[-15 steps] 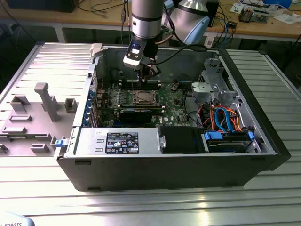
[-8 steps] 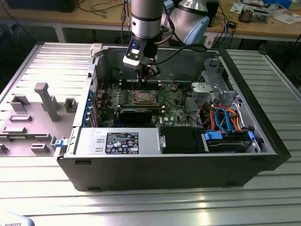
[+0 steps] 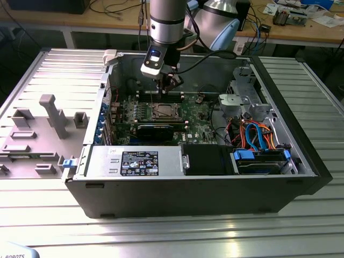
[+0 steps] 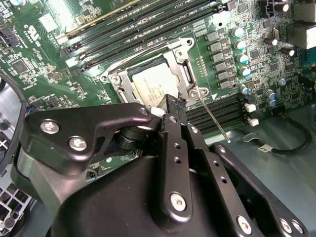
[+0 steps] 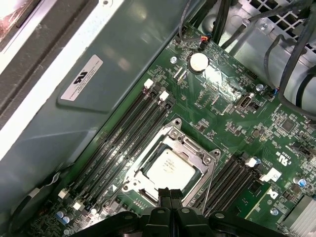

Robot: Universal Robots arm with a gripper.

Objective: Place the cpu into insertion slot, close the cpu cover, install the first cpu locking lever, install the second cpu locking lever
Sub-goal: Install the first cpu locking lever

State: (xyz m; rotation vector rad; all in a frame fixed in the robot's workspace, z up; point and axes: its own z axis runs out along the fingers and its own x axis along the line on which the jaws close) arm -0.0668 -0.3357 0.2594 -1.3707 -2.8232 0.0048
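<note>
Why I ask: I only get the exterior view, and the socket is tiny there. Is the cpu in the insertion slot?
Observer: Yes. In both wrist views the cpu lies flat in the insertion slot, silver top up.
Operator: And the cpu cover, up or down?
Observer: Down. In the first wrist view the cpu cover lies flat around the chip, which shows through its square opening.

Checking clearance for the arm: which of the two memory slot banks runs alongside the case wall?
The bank between the cpu and the grey case wall; the other bank lies past the cpu, away from that wall.
</note>
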